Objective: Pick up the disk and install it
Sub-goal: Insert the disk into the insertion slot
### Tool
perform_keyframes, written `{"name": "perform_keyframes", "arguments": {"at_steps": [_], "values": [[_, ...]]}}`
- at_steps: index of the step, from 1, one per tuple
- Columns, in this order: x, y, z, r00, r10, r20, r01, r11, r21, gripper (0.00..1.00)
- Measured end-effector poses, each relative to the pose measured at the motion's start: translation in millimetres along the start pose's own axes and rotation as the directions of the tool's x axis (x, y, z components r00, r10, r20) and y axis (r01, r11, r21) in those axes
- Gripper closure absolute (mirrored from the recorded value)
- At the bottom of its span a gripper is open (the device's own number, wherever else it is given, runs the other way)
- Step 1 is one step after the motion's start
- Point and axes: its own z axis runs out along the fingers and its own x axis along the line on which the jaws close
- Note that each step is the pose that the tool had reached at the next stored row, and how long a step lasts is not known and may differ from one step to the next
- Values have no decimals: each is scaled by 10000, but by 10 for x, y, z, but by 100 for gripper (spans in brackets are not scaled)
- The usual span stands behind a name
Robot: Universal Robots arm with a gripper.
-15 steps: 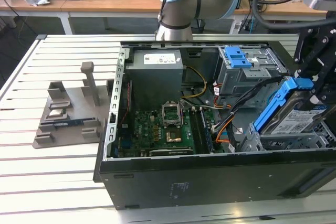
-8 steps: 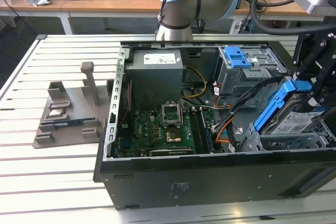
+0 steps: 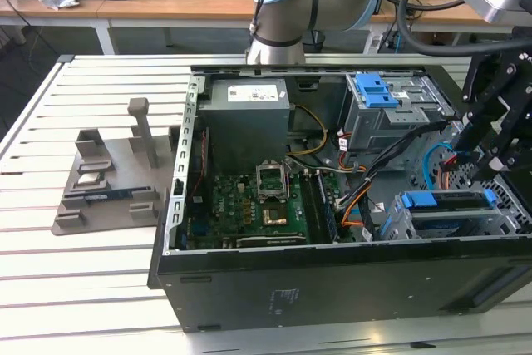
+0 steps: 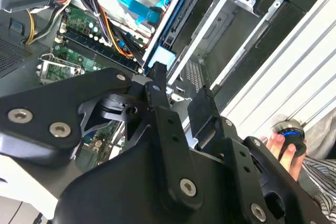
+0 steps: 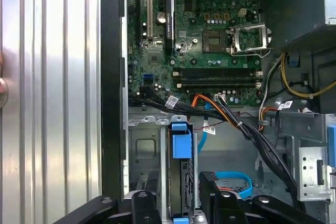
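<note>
The disk point(image 3: 449, 203) lies in the lower drive cage at the case's front corner, on the exterior view's right; its blue rails and blue tab point(image 5: 181, 140) show. In the first wrist view it stands on edge in the cage slot. My gripper point(image 3: 489, 155) hangs just above that cage. In both wrist views its black fingers point(image 5: 144, 209) stand apart, one on each side of the disk's end, with nothing gripped. My gripper point(image 4: 178, 95) is open, and bare cage metal shows through the gap.
The open computer case point(image 3: 332, 280) lies on a slatted white table. It holds a grey power-supply box point(image 3: 248, 110), a green motherboard point(image 3: 249, 205), an upper drive cage with a blue latch point(image 3: 374, 89) and loose cables point(image 5: 231, 116). A grey fixture point(image 3: 108, 184) stands on the exterior view's left. A person's hand point(image 4: 283, 150) holds a blue-topped button beside the case.
</note>
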Motion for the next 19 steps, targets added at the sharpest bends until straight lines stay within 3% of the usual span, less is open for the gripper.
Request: {"name": "perform_keyframes", "arguments": {"at_steps": [1, 3, 4, 6, 12, 14, 16, 19], "values": [[0, 0, 1, 10000, 0, 0, 0, 10000, 0, 57], [0, 0, 2, 10000, 0, 0, 0, 10000, 0, 70], [0, 0, 3, 10000, 0, 0, 0, 10000, 0, 70], [0, 0, 4, 10000, 0, 0, 0, 10000, 0, 88], [-3, -1, 9, 10000, -1, 3, 1, 10000, 0, 89], [-49, -12, 9, 10000, 0, -15, 0, 10000, 0, 89], [-145, -56, 14, 9999, 4, -117, -4, 10000, 3, 89], [-184, -178, 23, 9998, 1, -187, -1, 10000, 3, 89]]}}
